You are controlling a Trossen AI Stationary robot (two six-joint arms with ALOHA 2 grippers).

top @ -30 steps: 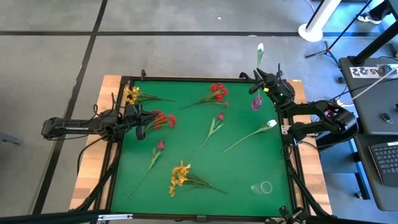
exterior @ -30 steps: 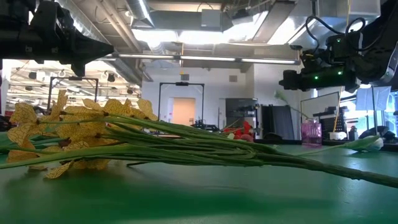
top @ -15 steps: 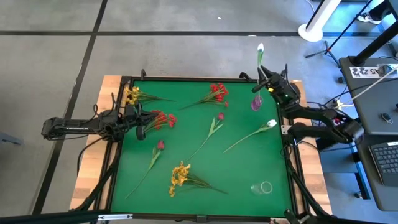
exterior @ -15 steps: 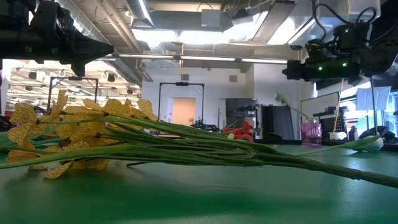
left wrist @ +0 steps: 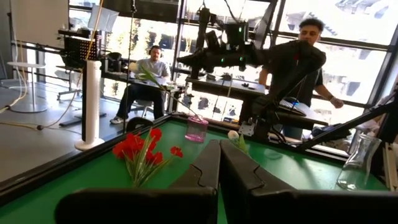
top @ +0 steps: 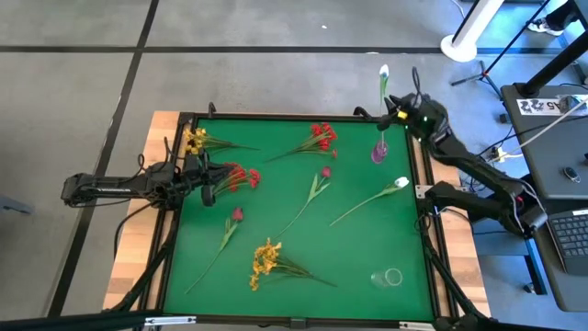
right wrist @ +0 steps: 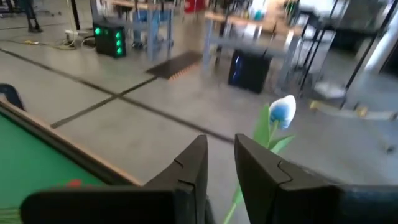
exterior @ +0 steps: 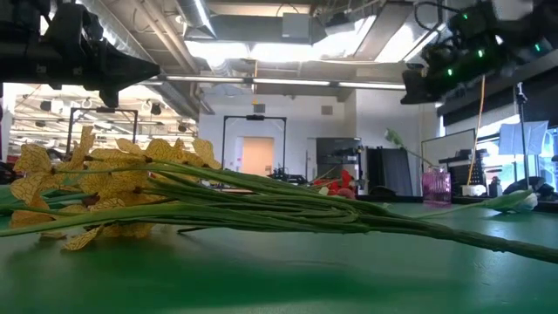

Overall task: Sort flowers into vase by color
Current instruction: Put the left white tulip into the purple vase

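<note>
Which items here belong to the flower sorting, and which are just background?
Job items:
- white tulip standing in the pink vase
- white tulip on the mat
- red clusters
- yellow sprays
- pink buds
- clear vase
- right tool

Background:
- keyboard
- seated person

The white tulip's (right wrist: 283, 112) stem runs behind the right gripper's fingers (right wrist: 261, 171) and off the picture's edge.
</note>
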